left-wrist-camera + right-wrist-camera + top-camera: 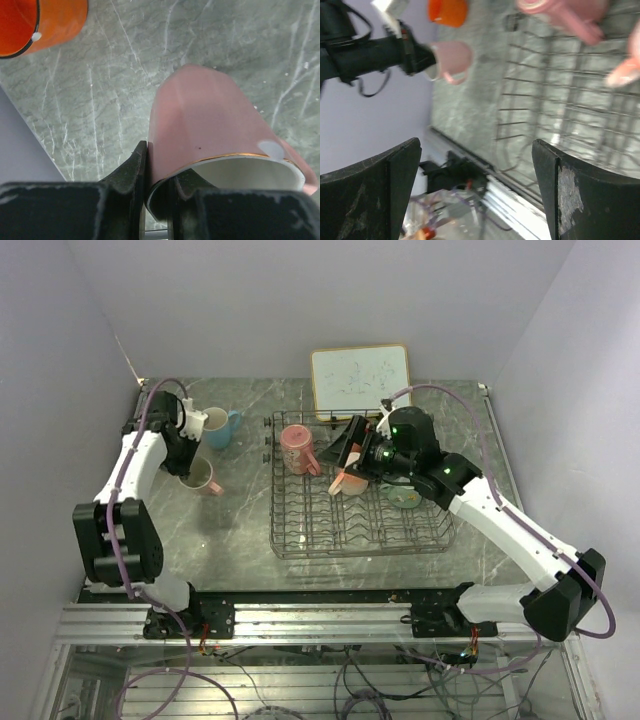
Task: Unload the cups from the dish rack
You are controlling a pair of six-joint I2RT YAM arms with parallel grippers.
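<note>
My left gripper point(157, 175) is shut on the rim of a pink cup point(210, 125), one finger outside its wall and one inside. That cup point(206, 479) sits over the table, left of the dish rack point(300, 540). My left gripper point(190, 465) is at its upper left edge. An orange-red cup point(40, 22) and a light blue cup point(221, 427) stand on the table nearby. My right gripper point(475, 145) is open and empty. It point(343, 452) hangs over the rack beside a peach cup point(348, 483). A pink cup point(298, 450) and a teal dish point(405, 498) also sit in the rack.
A wood-framed whiteboard point(360, 380) leans at the back behind the rack. Purple walls close in the left, rear and right sides. The metal rail point(300, 620) with the arm bases runs along the near edge.
</note>
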